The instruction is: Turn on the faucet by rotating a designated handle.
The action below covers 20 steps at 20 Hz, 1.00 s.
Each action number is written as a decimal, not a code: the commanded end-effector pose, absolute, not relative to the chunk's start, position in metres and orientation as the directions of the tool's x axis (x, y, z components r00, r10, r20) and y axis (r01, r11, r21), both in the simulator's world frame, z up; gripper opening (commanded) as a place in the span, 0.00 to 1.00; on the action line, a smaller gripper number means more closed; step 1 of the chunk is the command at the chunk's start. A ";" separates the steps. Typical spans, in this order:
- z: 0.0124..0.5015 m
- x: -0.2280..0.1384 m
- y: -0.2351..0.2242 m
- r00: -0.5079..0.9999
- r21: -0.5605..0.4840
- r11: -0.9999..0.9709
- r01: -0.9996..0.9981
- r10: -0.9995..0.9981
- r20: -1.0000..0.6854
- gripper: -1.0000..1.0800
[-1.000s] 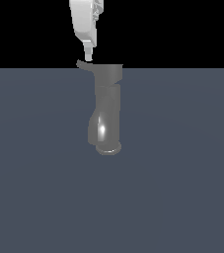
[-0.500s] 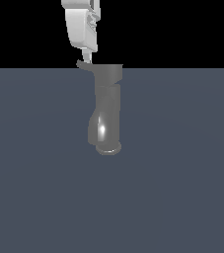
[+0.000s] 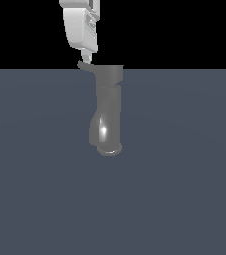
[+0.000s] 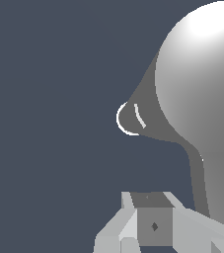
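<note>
Faucet (image 3: 107, 112) stands upright on the flat slate-grey floor (image 3: 184, 189), roughly midway across it in the exterior view, and nothing else rests on that surface. Taking that view from its left to its right: the floor on the left lies bare; then comes the white gripper (image 3: 86, 59), reaching down from the top edge of the view, its broad body tapering to a narrow tip. That tip sits directly above the outer end of the handle (image 3: 87, 66), so close that contact or a thin gap cannot be told apart. The handle is a thin grey lever sticking out from the faucet's wider top cap toward the exterior view's left, slightly curved upward. To its right the faucet body drops as a glossy grey cylinder, swelling into a lower bulge with a bright glint, and ends in a round flange on the floor. Beyond it the floor continues bare to the right edge.

In the wrist view the faucet (image 4: 202, 99) fills one side as a large rounded grey form with a bright highlight, and a darker flared part with a white-edged rounded end juts from it over the floor (image 4: 49, 99). Pale grey finger pieces of the gripper (image 4: 154, 227) show at the edge of that view around a darker square block. How far the jaws are spread cannot be told from either view; nothing is visibly clamped between them.
</note>
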<state>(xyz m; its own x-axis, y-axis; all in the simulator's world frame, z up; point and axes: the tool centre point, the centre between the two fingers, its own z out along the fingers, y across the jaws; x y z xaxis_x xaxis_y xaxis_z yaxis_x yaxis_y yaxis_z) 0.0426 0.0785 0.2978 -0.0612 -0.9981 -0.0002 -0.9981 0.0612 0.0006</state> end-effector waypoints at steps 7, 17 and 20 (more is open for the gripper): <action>0.298 0.021 0.086 -0.061 0.000 0.061 -0.998 -0.998 0.000 0.00; 0.298 -0.006 0.095 -0.062 0.000 0.062 -0.998 -0.998 0.000 0.00; 0.298 -0.004 0.097 -0.060 -0.007 0.060 -0.998 -0.998 0.001 0.00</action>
<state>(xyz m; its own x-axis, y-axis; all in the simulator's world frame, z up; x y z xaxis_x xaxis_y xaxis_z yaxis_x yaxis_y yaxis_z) -0.0037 0.0975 0.2978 -0.0588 -0.9983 -0.0012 -0.9983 0.0588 -0.0063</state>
